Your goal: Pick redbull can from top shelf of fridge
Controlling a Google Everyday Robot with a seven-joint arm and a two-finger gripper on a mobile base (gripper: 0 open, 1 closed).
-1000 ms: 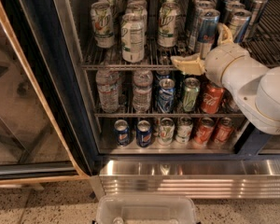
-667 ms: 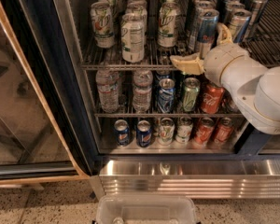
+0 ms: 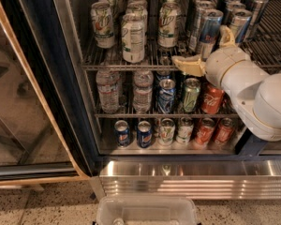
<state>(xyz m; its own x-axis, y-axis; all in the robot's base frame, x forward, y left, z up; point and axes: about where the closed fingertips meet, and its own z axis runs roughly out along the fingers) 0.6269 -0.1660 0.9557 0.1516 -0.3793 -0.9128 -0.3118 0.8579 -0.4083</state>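
The top shelf [image 3: 113, 67] bears upright cans [image 3: 133, 37] (hand [image 3: 200, 47] at its front edge).

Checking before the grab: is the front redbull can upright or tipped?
Upright: redbull can stands on the top shelf, silver top up; gripper open at it.
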